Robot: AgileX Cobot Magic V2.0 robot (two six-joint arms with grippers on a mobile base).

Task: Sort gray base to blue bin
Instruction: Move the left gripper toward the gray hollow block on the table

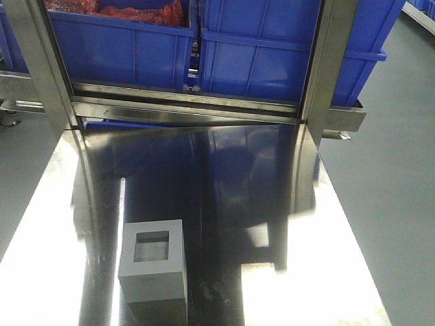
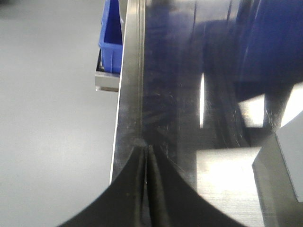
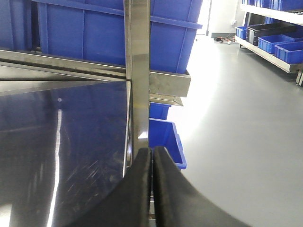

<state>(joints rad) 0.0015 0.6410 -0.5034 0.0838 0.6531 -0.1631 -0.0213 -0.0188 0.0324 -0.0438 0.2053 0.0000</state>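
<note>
The front view alone is showing the base [image 1: 153, 261] whole. It is sitting upright on the steel worktop [image 1: 224, 176] in the lower left of the frame, touching nothing else. It is looking matte gray and block-shaped, with its square recess facing up and a plain flat side facing the camera. The left wrist view is catching only a gray corner of it at the right edge, and the right wrist view is not catching it.

The bin [image 1: 285, 54] is sitting on a steel rack [image 1: 183, 102] in the upper right of the front view, well apart from the base. A second bin [image 1: 122, 47] holding something red is sitting just to its left.

The left fingers [image 2: 137, 194] are showing at the bottom centre of the left wrist view. They are clenched tip to tip on nothing, over the worktop's edge with gray floor [image 2: 52, 118] filling the left of the frame.

The right fingers [image 3: 139, 189] are likewise pressed together and gripping nothing, at the bottom centre of their view before the rack's post [image 3: 139, 71]. This view is showing a small bin [image 3: 168, 139] low beside the post and shelves [image 3: 279, 42] in the upper right
</note>
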